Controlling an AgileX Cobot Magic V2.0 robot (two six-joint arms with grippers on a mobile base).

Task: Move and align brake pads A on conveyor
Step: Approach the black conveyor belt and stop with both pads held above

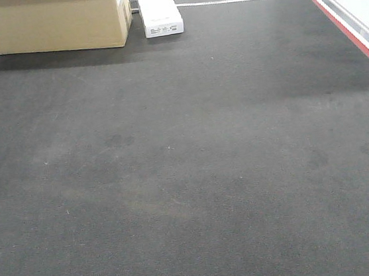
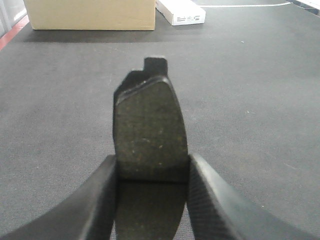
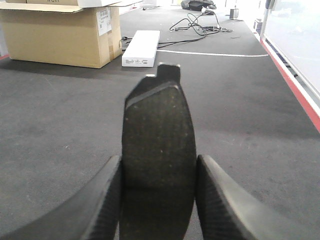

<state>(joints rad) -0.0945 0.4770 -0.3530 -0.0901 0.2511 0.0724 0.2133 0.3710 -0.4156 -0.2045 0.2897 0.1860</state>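
Observation:
In the left wrist view a dark grey brake pad (image 2: 150,125) sticks forward from my left gripper (image 2: 152,170), whose two black fingers are shut on its sides, above the dark charcoal conveyor (image 2: 250,100). My right gripper (image 3: 157,172) is likewise shut on a second brake pad (image 3: 157,135), held lengthwise over the conveyor (image 3: 60,125). The front view shows only bare conveyor (image 1: 187,164); neither gripper nor any pad appears there.
A cardboard box (image 1: 58,22) and a long white box (image 1: 156,8) stand at the far end of the belt. Red edge strips (image 1: 341,23) run along its right side and far left corner. Loose black cables (image 3: 197,25) lie beyond the white box.

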